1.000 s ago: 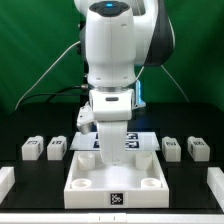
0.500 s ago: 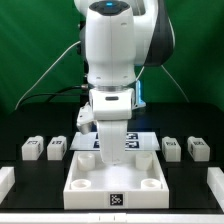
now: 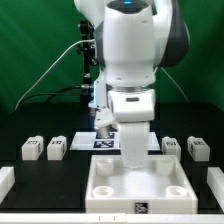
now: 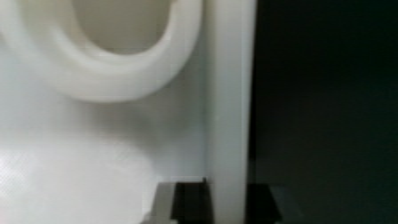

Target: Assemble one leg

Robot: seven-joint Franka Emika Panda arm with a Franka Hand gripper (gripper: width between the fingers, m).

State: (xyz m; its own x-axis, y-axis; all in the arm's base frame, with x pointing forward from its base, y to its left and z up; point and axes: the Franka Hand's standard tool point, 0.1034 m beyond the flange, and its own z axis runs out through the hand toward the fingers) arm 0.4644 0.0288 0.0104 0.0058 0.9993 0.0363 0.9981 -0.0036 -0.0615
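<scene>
Four small white legs with tags lie in a row on the black table: two on the exterior view's left and two on its right. None is held. The large white square tray-like piece lies in front of them. My gripper reaches down into it at its back rim. In the wrist view my gripper has its two dark fingers on either side of the tray's thin upright wall, shut on it. A round socket of the tray shows close by.
The marker board lies behind the tray, partly hidden by the arm. White fixture pieces stand at the table's edges on the exterior view's left and right. A green curtain forms the backdrop.
The arm and the tray-like piece have moved together toward the exterior view's right and slightly nearer the front. The four legs have not moved.
</scene>
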